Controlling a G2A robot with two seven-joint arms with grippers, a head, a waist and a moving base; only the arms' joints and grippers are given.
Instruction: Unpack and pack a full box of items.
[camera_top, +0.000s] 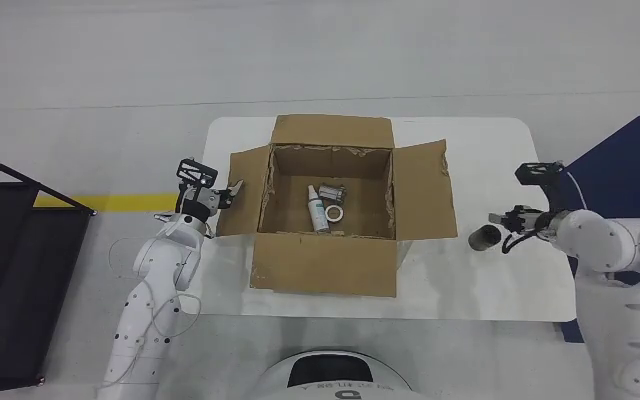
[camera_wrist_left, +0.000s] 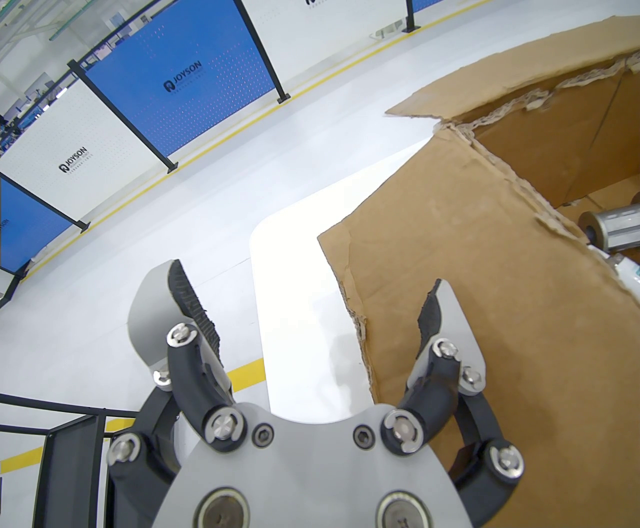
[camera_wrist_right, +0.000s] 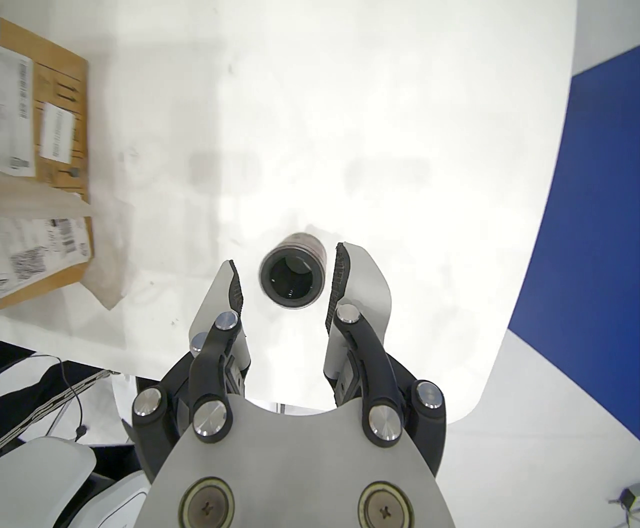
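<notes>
While dark cylinder (camera_wrist_right: 291, 280) faces mouth-first toward right gripper (camera_wrist_right: 286, 256), jaws spread around it, left gripper (camera_wrist_left: 306, 275) jaws spread by box (camera_top: 320, 262)

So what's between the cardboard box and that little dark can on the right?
Nothing but bare white table. The top view shows that stretch between the cardboard box and the dark can.
</notes>
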